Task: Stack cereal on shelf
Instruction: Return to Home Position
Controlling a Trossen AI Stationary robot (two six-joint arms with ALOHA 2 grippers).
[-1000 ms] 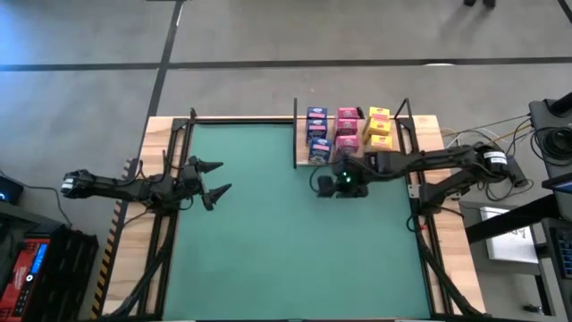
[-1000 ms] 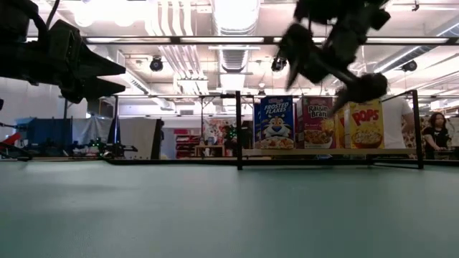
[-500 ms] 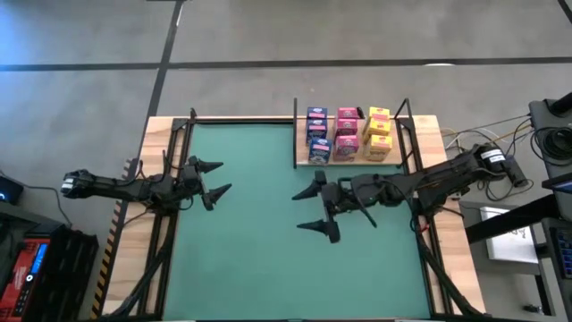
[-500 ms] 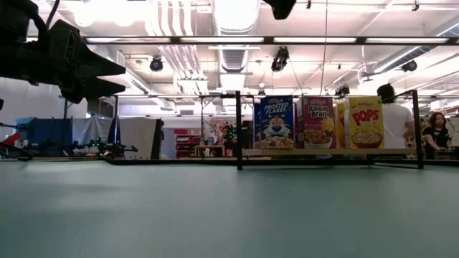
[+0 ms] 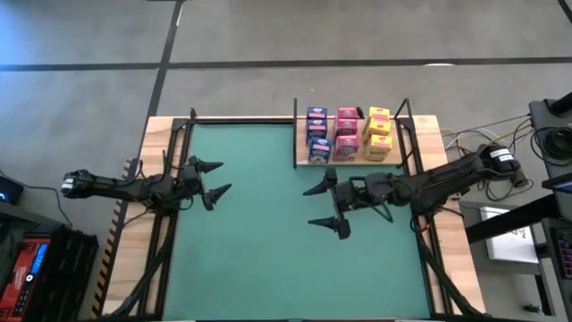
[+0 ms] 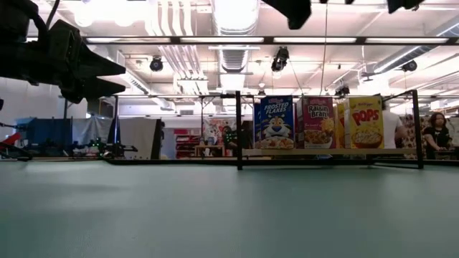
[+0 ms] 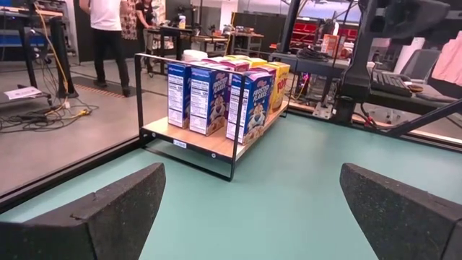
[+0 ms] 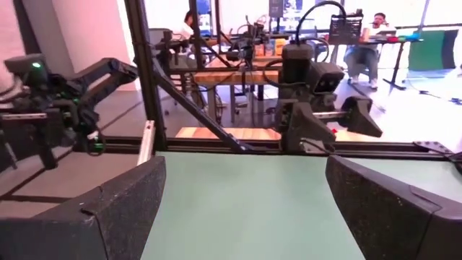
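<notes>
Several small cereal boxes stand upright on their bases in blue, pink and yellow rows on the light-wood shelf at the table's far right. They also show in the low view and the left wrist view. My right gripper is open and empty above the mat, on the near-left side of the shelf, pointing toward the table's left. My left gripper is open and empty at the table's left edge, pointing right.
Black metal posts stand at the shelf's edges. Black frame bars run along the table's left and right sides. The green mat spreads between the arms. People show in the room beyond the table.
My right gripper has left the shelf's front edge, risen out of the top of the low view and swung toward the table's middle. It has turned from pointing down to pointing level toward the table's left. The boxes have not moved.
</notes>
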